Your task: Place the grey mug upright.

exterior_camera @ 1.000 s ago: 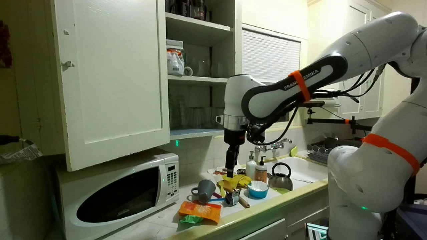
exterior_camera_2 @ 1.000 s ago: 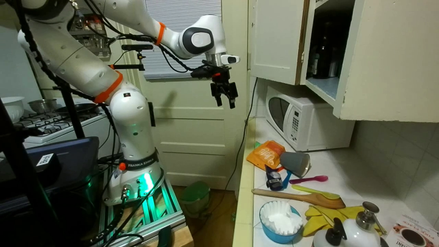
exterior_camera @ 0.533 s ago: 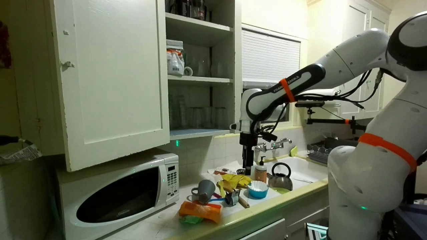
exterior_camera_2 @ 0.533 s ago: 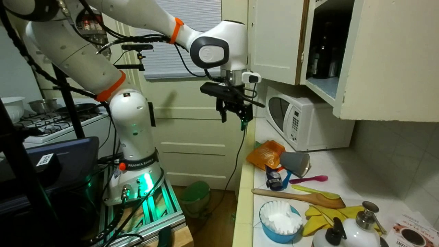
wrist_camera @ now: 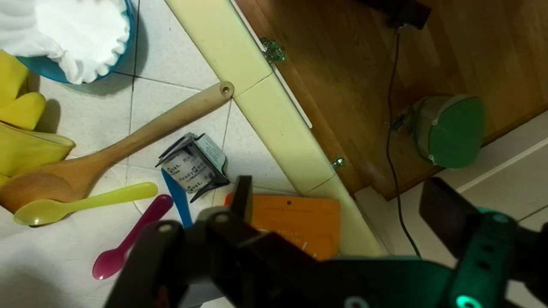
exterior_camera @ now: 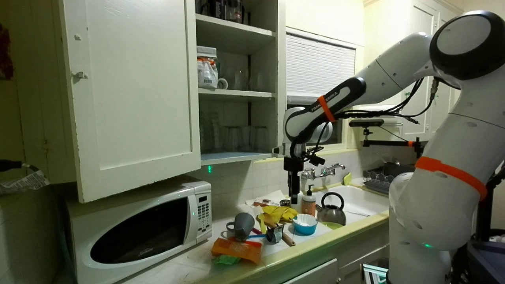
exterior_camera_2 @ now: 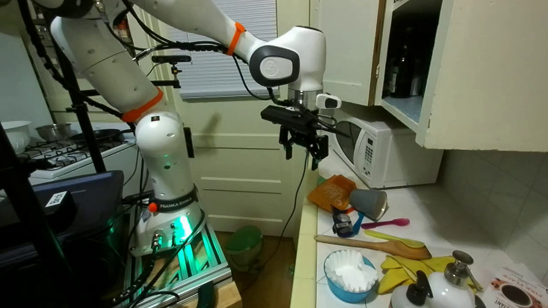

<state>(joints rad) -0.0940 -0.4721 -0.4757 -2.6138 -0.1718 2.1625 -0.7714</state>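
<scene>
The grey mug (exterior_camera: 244,225) lies on its side on the counter among utensils, its handle to the left in that exterior view. In an exterior view the mug (exterior_camera_2: 368,203) has a round end facing right, and its handle is hidden. It rests by the orange pouch (exterior_camera_2: 332,192). My gripper (exterior_camera_2: 302,160) is open and empty, in the air near the counter's front edge, apart from the mug. In the wrist view the gripper's fingers (wrist_camera: 342,205) stand wide apart, with the orange pouch (wrist_camera: 295,218) below; the mug is mostly hidden behind the gripper.
A small dark carton (exterior_camera_2: 342,222), a pink spoon (exterior_camera_2: 385,223), a wooden spoon (exterior_camera_2: 372,246) and a blue-rimmed container (exterior_camera_2: 351,295) lie near the mug. The microwave (exterior_camera_2: 387,149) stands behind it. An open cabinet door (exterior_camera: 134,90) hangs above. A kettle (exterior_camera: 331,215) stands by the sink.
My gripper has turned about the wrist and moved lower and toward the counter's front edge, with its fingers still apart. The mug and the things on the counter have not moved.
</scene>
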